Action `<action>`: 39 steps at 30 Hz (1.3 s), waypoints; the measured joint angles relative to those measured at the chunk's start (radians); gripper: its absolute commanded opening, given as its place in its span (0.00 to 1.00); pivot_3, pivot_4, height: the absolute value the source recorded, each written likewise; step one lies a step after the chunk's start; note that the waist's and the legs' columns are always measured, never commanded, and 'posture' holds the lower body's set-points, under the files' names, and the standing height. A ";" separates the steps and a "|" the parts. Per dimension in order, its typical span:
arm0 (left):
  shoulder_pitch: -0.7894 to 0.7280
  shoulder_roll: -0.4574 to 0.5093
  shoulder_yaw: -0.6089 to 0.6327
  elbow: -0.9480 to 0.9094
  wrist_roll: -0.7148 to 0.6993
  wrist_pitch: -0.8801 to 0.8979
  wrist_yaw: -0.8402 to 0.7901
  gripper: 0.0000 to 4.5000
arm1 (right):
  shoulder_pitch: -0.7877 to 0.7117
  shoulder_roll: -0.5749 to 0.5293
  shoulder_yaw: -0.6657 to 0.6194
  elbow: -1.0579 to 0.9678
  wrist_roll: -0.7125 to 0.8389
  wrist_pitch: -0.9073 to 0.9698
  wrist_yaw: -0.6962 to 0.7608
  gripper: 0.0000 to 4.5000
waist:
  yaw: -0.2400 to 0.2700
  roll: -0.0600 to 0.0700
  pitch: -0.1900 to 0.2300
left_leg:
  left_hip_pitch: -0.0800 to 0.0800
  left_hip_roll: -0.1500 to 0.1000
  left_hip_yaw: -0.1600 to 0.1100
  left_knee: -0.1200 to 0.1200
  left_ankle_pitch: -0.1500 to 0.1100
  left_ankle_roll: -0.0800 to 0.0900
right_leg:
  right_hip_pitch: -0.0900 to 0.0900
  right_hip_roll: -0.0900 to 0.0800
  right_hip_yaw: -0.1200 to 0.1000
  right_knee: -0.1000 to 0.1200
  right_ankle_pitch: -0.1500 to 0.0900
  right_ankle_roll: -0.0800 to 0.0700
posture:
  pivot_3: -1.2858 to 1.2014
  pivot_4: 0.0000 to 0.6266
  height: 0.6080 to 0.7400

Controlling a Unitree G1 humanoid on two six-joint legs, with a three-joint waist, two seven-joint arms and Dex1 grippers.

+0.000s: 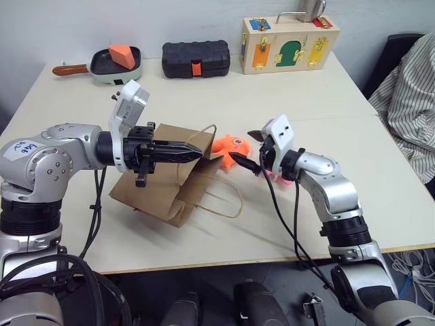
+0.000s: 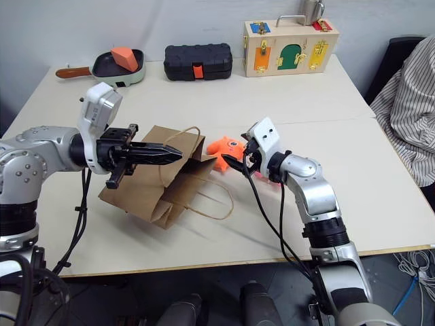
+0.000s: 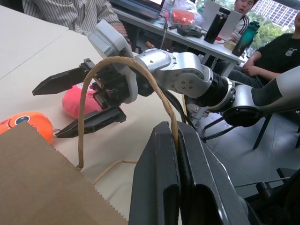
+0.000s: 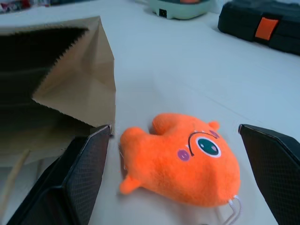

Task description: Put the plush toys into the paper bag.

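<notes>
From the head camera: left gripper point(image 1: 194, 154) pinched shut on one cord handle point(image 1: 204, 132) of the paper bag point(image 1: 160, 183), lifting its mouth off the table point(image 1: 319, 95). Just beside that mouth, on the table, the orange fish toy point(image 1: 230, 145); right gripper point(image 1: 248, 149) hovering close to it, fingers spread wide. Behind that wrist, a sliver of the pink toy point(image 1: 280, 176). Along the far edge (well apart): pan point(image 1: 109, 64), black case point(image 1: 196, 58), wooden latch box point(image 1: 289, 44).

Left wrist: black fingers point(image 3: 159, 187) pressed together on the cord; pink toy lying under the other gripper.

Right wrist: orange fish between the spread fingers point(image 4: 75, 173), not touched; bag mouth open alongside.
</notes>
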 measured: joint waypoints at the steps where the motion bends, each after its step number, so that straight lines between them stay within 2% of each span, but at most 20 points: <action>1: 0.000 0.000 0.000 -0.001 0.000 0.000 0.000 0.00 | 0.028 -0.005 -0.006 -0.055 0.029 0.004 0.019 0.86 | -0.001 0.000 0.000 | 0.000 0.000 0.000 0.000 0.000 0.000 | 0.000 0.000 0.000 0.000 0.000 0.000 | 0.52 0.24 1.00; 4: 0.000 0.000 0.001 -0.001 0.000 0.000 0.002 0.00 | 0.101 -0.015 0.002 -0.157 0.071 0.022 0.052 0.63 | -0.006 0.000 0.000 | 0.000 0.000 0.000 -0.001 0.000 0.000 | 0.000 0.000 0.000 0.000 0.000 0.000 | 0.52 0.24 1.00; 7: 0.001 0.000 0.003 -0.001 0.000 0.000 0.003 0.00 | 0.135 -0.015 0.063 -0.219 0.073 0.039 0.066 0.39 | -0.009 0.000 0.000 | 0.000 0.000 0.000 -0.002 0.000 0.000 | 0.000 0.000 0.000 0.000 0.000 0.000 | 0.52 0.24 1.00; 12: 0.001 0.000 0.003 -0.001 -0.001 0.001 0.005 0.00 | 0.131 0.033 0.231 -0.167 -0.049 -0.007 0.033 0.02 | -0.011 0.000 0.000 | 0.000 0.000 0.001 -0.001 0.000 0.000 | -0.003 0.001 0.000 0.001 0.000 0.000 | 0.52 0.24 1.00; 22: -0.004 -0.020 0.004 -0.003 -0.016 0.008 0.012 0.00 | -0.062 0.214 0.370 0.250 -0.242 -0.226 -0.024 0.01 | -0.018 0.000 0.000 | 0.000 0.000 0.001 0.001 0.000 -0.001 | -0.004 0.000 -0.001 0.003 0.000 0.000 | 0.52 0.24 1.00; 27: -0.015 -0.041 0.004 -0.001 -0.019 0.008 0.030 0.00 | -0.097 0.243 0.412 0.394 -0.312 -0.315 -0.027 0.01 | -0.031 0.000 0.000 | 0.000 0.000 0.000 0.001 0.000 -0.001 | -0.004 0.000 -0.001 0.003 0.000 0.000 | 0.52 0.24 1.00; 34: -0.127 -0.066 0.061 0.076 -0.039 0.046 0.090 0.00 | -0.084 0.235 0.430 0.442 -0.372 -0.433 -0.032 0.01 | -0.042 0.001 -0.001 | 0.003 0.000 0.000 0.000 0.000 -0.001 | -0.004 0.000 -0.002 0.006 0.000 0.000 | 0.52 0.24 1.00; 37: -0.101 -0.061 0.062 0.075 -0.040 0.056 0.090 0.00 | -0.030 0.223 0.384 0.394 -0.336 -0.419 -0.022 0.01 | -0.038 0.000 -0.001 | 0.003 0.000 -0.001 0.001 0.000 -0.001 | -0.004 0.000 -0.002 0.006 0.000 0.000 | 0.52 0.24 1.00; 39: -0.069 -0.055 0.058 0.060 -0.039 0.055 0.081 0.00 | 0.050 0.200 0.336 0.259 -0.245 -0.342 0.036 0.01 | -0.034 0.000 -0.001 | 0.001 -0.001 -0.002 0.001 0.000 -0.001 | -0.003 0.000 -0.002 0.005 0.000 0.000 | 0.52 0.24 1.00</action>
